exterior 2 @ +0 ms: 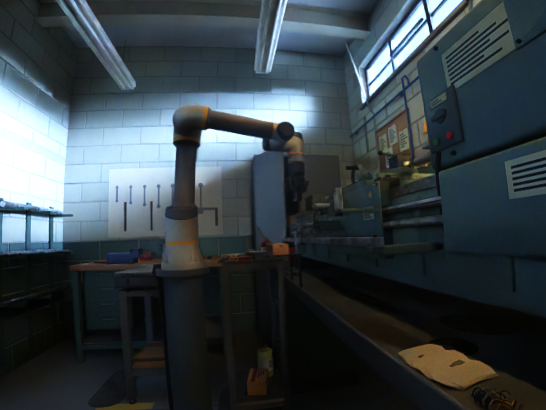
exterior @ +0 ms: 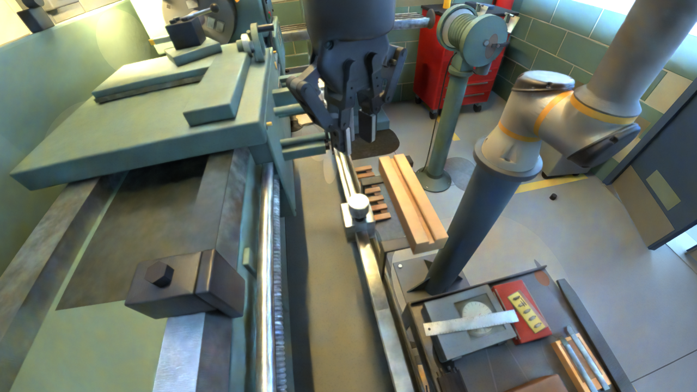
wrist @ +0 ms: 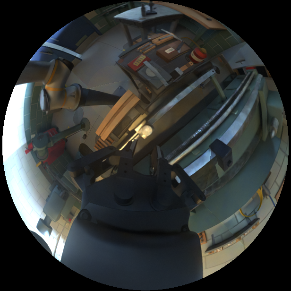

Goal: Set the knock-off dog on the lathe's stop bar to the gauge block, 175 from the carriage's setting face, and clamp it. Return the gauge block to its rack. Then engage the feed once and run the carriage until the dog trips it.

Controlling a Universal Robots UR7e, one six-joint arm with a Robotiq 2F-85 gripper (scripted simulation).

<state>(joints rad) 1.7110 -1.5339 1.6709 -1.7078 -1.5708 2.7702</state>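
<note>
The far end of the gauge block (exterior: 342, 168) is hidden behind my fingers; the block is a long bright steel bar lying along the stop bar (exterior: 375, 273), running from the carriage (exterior: 146, 112) toward the knock-off dog (exterior: 358, 214). The dog is a small grey block with a round silver knob on top, sitting at the block's near end. My gripper (exterior: 357, 134) hangs over the block's far end beside the carriage's front face, open and partly closed, holding nothing. The wrist camera shows the dog's knob (wrist: 146, 130) just beyond my fingertips (wrist: 145, 152).
The carriage apron and its stub handles (exterior: 302, 146) stand right beside my fingers. A slotted wooden rack (exterior: 412, 202) lies along the outer side of the stop bar. My arm's pedestal (exterior: 468, 219), a pillar stand (exterior: 446, 131) and a tool tray (exterior: 492, 317) stand further out.
</note>
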